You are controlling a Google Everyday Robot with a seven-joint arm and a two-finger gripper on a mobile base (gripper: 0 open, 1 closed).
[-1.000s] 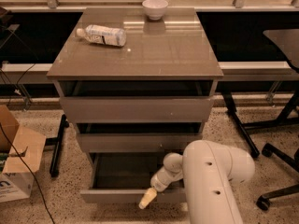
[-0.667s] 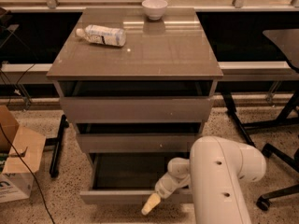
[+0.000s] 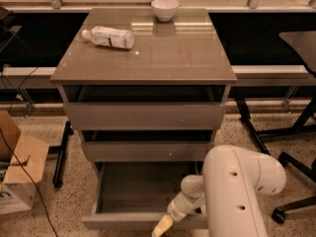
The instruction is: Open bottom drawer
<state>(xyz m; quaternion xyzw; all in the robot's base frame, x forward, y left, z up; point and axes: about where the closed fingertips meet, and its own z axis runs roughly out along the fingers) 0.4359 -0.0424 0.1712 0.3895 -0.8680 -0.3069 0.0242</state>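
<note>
Bottom drawer, the lowest of three flat handleless fronts in the taupe-grey cabinet, stands well out from the cabinet's face. Its shallow grey box is open to view and looks bare inside. The top drawer and middle drawer sit nearly flush, each with a dark gap above its front.

The tool is a cream-tipped end on a white jointed wrist. It sits at the bottom drawer's front edge, right of the middle of the cabinet's face (whether it is released or clenched, I cannot tell). The bulky white robot arm fills the space at the cabinet's lower right corner.

The cabinet's top serves as a glossy brown-grey bench that reflects light. At the bench's rear left, a clear plastic bottle with a white label lies on its side. A small white bowl stands upright at the rear middle.

The floor around the cabinet is pale speckled terrazzo. Left of the cabinet is an open brown cardboard box, with a thin black cable running past it. Right of the cabinet are black legs and a castor of a chair base. Behind the cabinet runs a white ledge under a window.

The bottle's label and the dark print low on the box cannot be read.
</note>
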